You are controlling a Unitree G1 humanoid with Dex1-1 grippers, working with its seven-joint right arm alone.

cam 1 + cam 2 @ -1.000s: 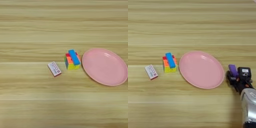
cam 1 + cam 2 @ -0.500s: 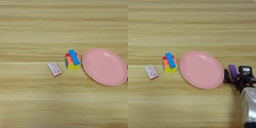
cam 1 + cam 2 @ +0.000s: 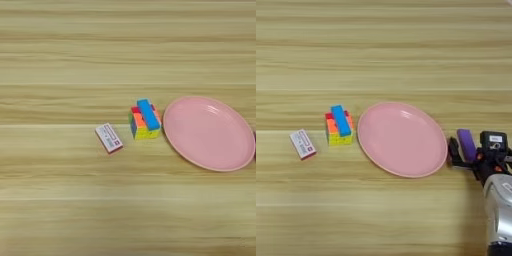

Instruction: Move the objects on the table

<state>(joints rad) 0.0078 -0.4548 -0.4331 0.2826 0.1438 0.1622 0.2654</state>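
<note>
Since a second ago our gripper (image 3: 468, 150) is sliding a little right, away from the plate (image 3: 402, 138), with the purple block (image 3: 466, 144) resting between its black fingers. We are judging the block is resting on the table, not being carried. On the table (image 3: 75, 60), nothing else is moving: the cube (image 3: 145, 121) with the blue bar (image 3: 148, 114) on top, then the white box (image 3: 108, 137) beside it.

Stereo head pair, overhead, table (image 3: 60, 210)
</note>
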